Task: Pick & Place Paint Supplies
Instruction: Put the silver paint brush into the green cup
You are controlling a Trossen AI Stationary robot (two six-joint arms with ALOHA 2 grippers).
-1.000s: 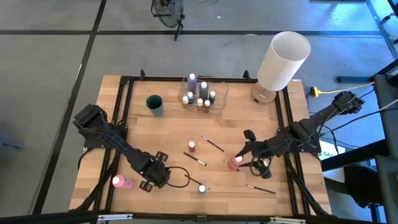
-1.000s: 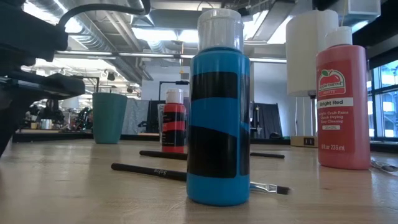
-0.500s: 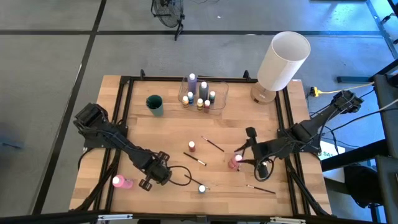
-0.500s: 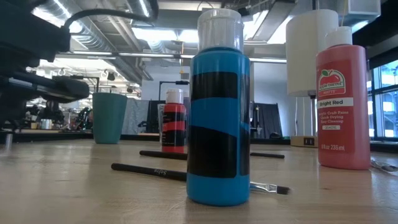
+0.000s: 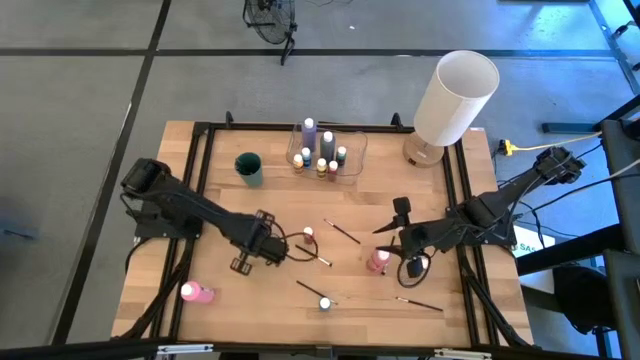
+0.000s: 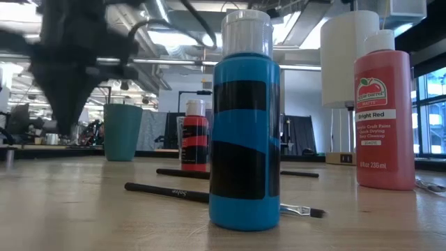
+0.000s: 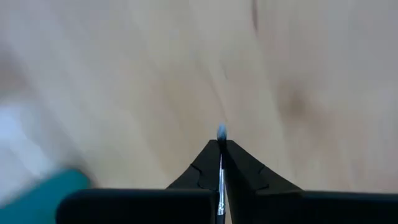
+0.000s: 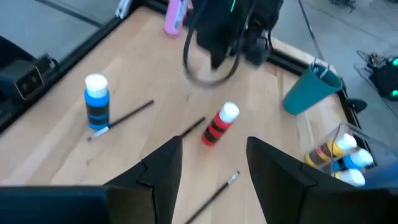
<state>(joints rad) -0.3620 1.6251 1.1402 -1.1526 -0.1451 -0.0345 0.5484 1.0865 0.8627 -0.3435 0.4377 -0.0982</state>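
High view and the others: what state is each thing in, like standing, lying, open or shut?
Left claw: shut.
Right claw: open, empty.
Blue bottle: upright, capped.
Red bottle: upright, capped.
Pink bottle at the table's left edge: upright.
Teal cup: upright.
Paintbrush behind the blue bottle: lying flat.
Clear container: open-topped, holding upright bottles.

- The worktop (image 5: pixel 270 210) is pale wood planks inside a black metal frame (image 5: pixel 196 150).
- Around it lies a grey floor (image 5: pixel 80 110) crossed by dark seams.
- Bare silver ducts (image 6: pixel 104 35) and strip lights (image 6: pixel 178 38) run across the ceiling.
- A window (image 6: pixel 432 115) lets in daylight at the room's right edge.
- Dark curtains (image 6: pixel 300 136) hang at the back.
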